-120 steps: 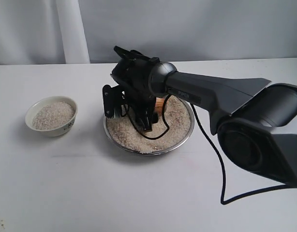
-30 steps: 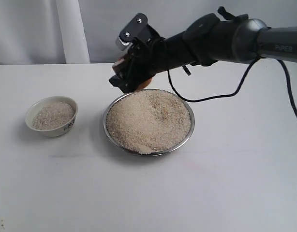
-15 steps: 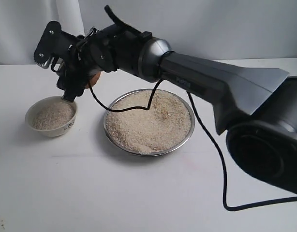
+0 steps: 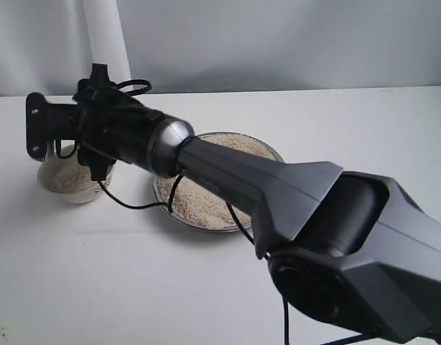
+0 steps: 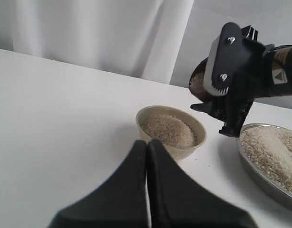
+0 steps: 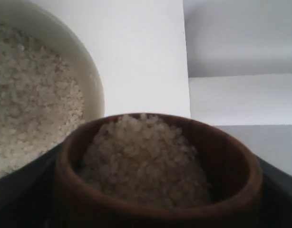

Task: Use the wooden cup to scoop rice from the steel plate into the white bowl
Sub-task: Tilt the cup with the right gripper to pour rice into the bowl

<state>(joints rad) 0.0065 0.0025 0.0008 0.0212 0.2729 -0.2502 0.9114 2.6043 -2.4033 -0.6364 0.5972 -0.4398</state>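
My right gripper (image 4: 66, 144) is shut on the wooden cup (image 6: 158, 209), which is tipped toward the bowl and heaped with rice (image 6: 141, 159). The arm reaches across the table and holds the cup above the far rim of the white bowl (image 4: 62, 188), itself partly filled with rice (image 5: 167, 129). In the exterior view the gripper hides the cup. The steel plate (image 4: 206, 224) lies right of the bowl, covered in rice (image 4: 206, 201), with the arm passing over it. My left gripper (image 5: 147, 143) is shut and empty, well above the table in front of the bowl.
Everything stands on a white tabletop (image 4: 134, 287) with a pale curtain (image 4: 105, 36) behind. The right arm's black cable (image 4: 131, 205) hangs between bowl and plate. The arm's bulky dark link (image 4: 350, 244) fills the lower right of the exterior view.
My right gripper has carried the filled cup leftward from the rice in the plate to above the white bowl, ending higher. Bowl and plate have not moved.
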